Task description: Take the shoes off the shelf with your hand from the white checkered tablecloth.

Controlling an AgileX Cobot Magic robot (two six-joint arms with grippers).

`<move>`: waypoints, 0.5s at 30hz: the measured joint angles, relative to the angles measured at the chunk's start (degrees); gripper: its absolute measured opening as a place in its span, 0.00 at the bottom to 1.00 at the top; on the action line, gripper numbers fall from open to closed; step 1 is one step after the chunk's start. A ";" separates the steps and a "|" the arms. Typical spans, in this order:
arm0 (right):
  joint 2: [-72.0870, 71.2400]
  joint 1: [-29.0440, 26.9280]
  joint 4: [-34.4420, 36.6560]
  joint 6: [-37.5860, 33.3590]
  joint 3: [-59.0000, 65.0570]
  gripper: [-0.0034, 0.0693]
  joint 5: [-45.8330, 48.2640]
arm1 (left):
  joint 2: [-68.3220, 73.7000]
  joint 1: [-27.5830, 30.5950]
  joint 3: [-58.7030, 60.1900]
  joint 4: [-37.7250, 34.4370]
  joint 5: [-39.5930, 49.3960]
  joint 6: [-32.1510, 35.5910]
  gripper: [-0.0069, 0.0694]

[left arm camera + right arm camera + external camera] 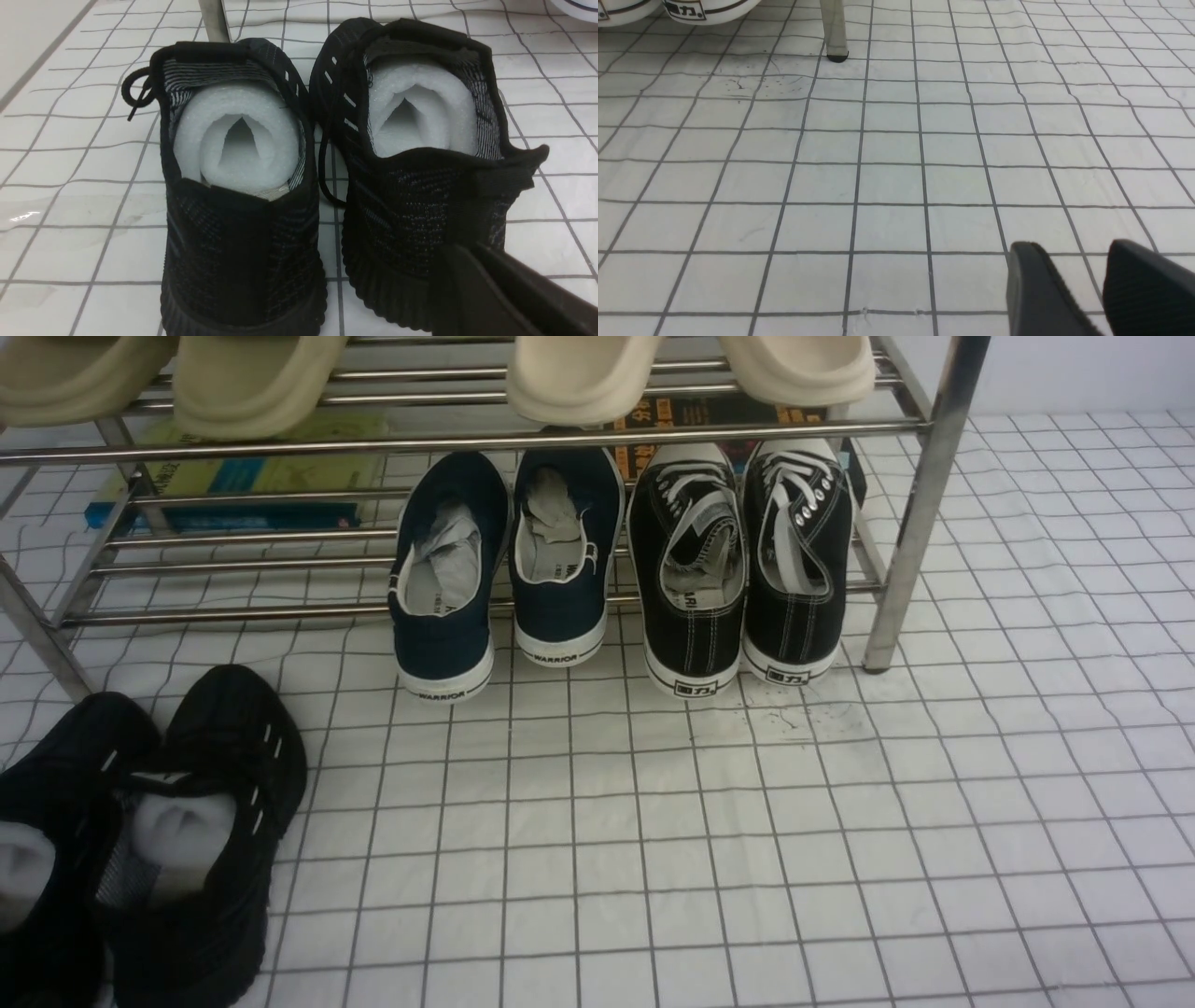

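The black knit sneakers (229,747) stand side by side on the white checkered tablecloth (747,859) at the near left, in front of the chrome shelf (924,495). The left wrist view shows their heels and white foam stuffing: one shoe (243,242) and the other (411,205). My left gripper (455,249) has its fingers pressed together, tips just in front of the second shoe's heel; I see nothing between them. My right gripper (1069,247) is open and empty, low over bare cloth. Neither gripper shows in the front view.
On the shelf's lower rails sit a navy WARRIOR pair (504,569) and a black canvas pair with white laces (738,569). Beige slippers (579,373) lie on the upper rails, with books (233,476) behind. A shelf leg (835,28) stands ahead of my right gripper.
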 joint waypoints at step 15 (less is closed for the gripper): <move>0.00 0.00 0.00 0.00 0.00 0.38 0.00 | 0.00 0.00 0.07 0.14 -0.13 0.00 0.17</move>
